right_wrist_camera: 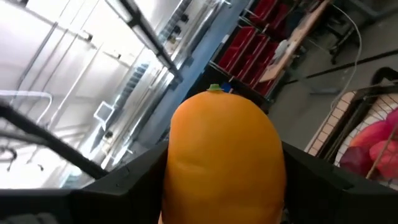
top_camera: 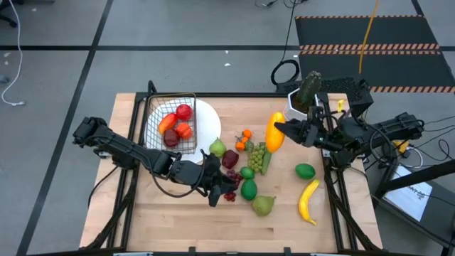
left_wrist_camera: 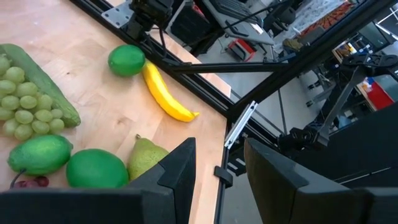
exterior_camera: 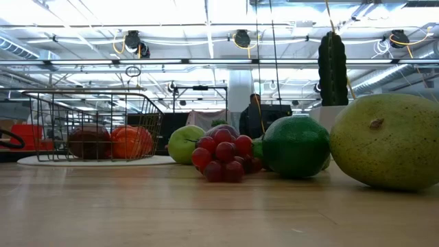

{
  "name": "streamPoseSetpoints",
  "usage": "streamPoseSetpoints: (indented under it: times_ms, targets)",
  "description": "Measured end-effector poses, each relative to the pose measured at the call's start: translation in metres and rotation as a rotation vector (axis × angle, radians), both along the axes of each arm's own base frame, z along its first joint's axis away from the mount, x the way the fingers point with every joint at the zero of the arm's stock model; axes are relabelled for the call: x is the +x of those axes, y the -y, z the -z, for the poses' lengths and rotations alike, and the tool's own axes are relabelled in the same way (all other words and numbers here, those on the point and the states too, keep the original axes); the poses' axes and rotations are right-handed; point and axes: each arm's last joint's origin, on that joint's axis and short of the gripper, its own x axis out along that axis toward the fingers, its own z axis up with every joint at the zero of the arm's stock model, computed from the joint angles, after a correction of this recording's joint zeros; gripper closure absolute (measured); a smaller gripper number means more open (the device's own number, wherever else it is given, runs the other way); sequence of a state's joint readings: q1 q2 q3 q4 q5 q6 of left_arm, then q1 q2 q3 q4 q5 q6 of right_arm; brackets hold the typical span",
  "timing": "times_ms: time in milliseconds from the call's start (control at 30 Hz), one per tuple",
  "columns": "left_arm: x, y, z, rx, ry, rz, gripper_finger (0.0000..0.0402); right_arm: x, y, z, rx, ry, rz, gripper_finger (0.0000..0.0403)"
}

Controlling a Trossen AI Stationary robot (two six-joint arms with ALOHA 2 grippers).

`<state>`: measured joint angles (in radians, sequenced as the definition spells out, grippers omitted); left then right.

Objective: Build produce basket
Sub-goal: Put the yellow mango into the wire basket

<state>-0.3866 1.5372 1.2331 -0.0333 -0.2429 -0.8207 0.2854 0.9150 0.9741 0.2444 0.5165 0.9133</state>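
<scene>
The wire basket (top_camera: 170, 122) stands on a round white plate (top_camera: 211, 119) at the far left and holds several red and orange pieces (exterior_camera: 110, 142). Loose produce lies mid-table: green pear (top_camera: 217, 148), dark red pepper (top_camera: 229, 158), small oranges (top_camera: 244, 139), green grapes (top_camera: 256, 156), limes (top_camera: 248, 189), red grapes (exterior_camera: 223, 158), a second pear (top_camera: 264, 205), banana (top_camera: 308, 201). My right gripper (top_camera: 282, 131) is shut on an orange-yellow fruit (top_camera: 275, 131) above the table. My left gripper (top_camera: 215, 188) hovers open over the pile's near-left side with nothing between its fingers (left_wrist_camera: 180, 168). My right gripper pinches the orange-yellow fruit by its two opposite sides (right_wrist_camera: 177, 168), one finger on each. The fingers come about level from the table's right. The fruit's green stem end (right_wrist_camera: 214, 88) points away from the gripper. It hangs lifted clear of the table.
A white pot with a green cactus (top_camera: 306, 96) stands at the far edge just behind my right gripper. A single lime (top_camera: 305, 171) lies near the table's right edge. Bare wood shows along the near edge and the left side.
</scene>
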Motion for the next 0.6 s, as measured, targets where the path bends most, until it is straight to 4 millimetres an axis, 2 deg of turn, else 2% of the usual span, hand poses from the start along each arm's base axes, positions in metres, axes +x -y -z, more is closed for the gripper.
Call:
streamPoseSetpoints:
  times_ms: [600]
  targets:
    - [0.003, -0.01, 0.0, 0.002, 0.003, -0.048, 0.0266, -0.007, -0.021, -0.003, -0.448, -0.054, -0.012, 0.0149]
